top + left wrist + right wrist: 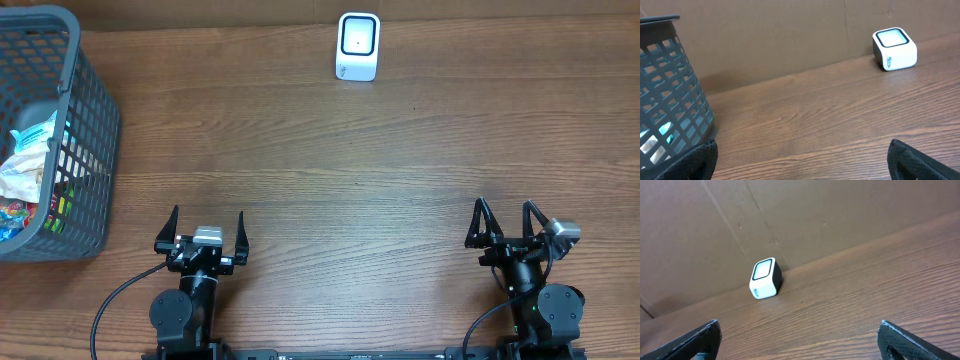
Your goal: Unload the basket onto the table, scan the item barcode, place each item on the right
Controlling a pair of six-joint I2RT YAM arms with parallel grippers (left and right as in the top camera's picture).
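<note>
**Surfaces: wood, plastic, cardboard, film**

Brown wood-grain table, smooth, low sheen. Grey moulded-plastic basket, open lattice, matt. Inside it, packets in crinkled film, shiny. White scanner: smooth plastic shell, slight gloss, with a pale, dark-framed glossy window. Plain brown cardboard wall, matt, with a few creases. The left gripper and right gripper have black matt plastic fingers.

Wood-grain table, brown, boards running left to right. Directly on it: a small white barcode scanner with a dark-framed window, at the far edge near centre, and a grey slatted plastic basket, upright at the far-left corner. The two stand well apart.
</note>
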